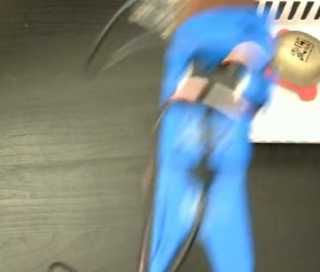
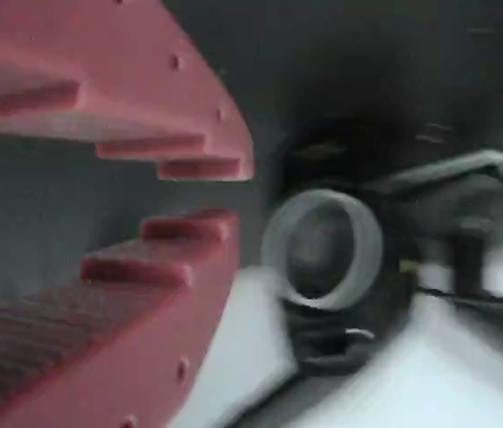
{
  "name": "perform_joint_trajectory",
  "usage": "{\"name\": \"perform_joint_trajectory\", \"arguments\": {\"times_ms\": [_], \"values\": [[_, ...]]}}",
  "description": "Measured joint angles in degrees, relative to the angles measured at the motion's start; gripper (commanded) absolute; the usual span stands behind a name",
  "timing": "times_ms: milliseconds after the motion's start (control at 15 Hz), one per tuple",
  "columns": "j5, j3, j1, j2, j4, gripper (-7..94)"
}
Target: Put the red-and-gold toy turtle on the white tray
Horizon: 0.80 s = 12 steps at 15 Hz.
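The red-and-gold toy turtle lies on the white tray at the upper right of the fixed view, gold shell up with its black logo showing and red legs sticking out. My blue arm is a motion-blurred streak just left of the tray, and its outline overlaps the turtle's left side. The fingers are not clear in that view. In the wrist view my gripper has red toothed jaws standing slightly apart with nothing between them.
Dark wood-grain table fills the left and bottom of the fixed view. Black diagonal stripes run along the tray's far edge. Cables trail along the arm. The wrist view shows a blurred clear ring on a dark mount.
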Motion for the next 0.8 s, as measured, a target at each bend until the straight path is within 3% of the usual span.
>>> {"name": "perform_joint_trajectory", "arguments": {"times_ms": [200, 400, 533, 800], "values": [[-1.49, 21.88, -7.56, 17.14, -7.03, 0], [-4.22, 40.78, -12.74, 37.09, -6.86, 0], [-5.36, 50.27, -14.94, 51.42, -1.76, 0], [-3.08, 59.94, -16.7, 71.02, 16.96, 0]]}}
